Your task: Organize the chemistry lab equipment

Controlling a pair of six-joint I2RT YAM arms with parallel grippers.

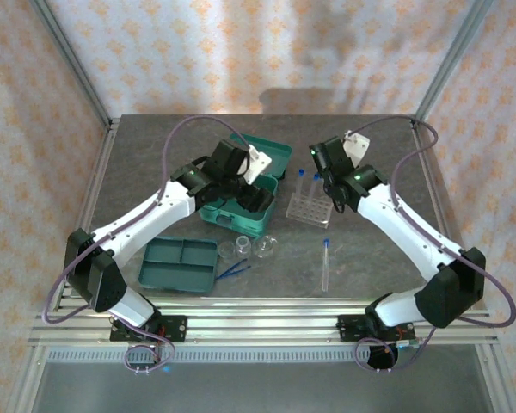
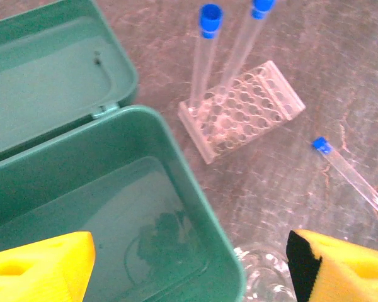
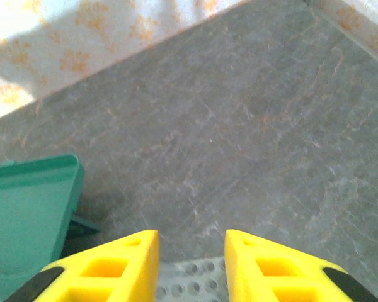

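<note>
The right pincer (image 3: 191,264) hangs high above the small clear rack (image 3: 190,282). Its two yellow fingers (image 3: 145,277) are parted by a modest gap with nothing between them, so it is released and touches nothing that I can see. Two blue-capped test tubes (image 2: 203,63) stand upright in the rack, below this pincer, so I judge that the step in hand is filling the rack with tubes. A third tube (image 1: 325,265) lies flat on the worktop (image 3: 239,126), on the side of the arm bases and well apart from the pincer. The next move calls, I think, for moving clear of the standing tubes without knocking them, then going down to the lying tube with the jaws across its thin body. The left pincer (image 2: 189,270) is spread wide and empty over the open teal case (image 2: 145,207). The glass vessels (image 1: 265,247), the blue tweezers (image 1: 234,269) and the divided tray (image 1: 168,267) lie on its near side, not yet sorted.
</note>
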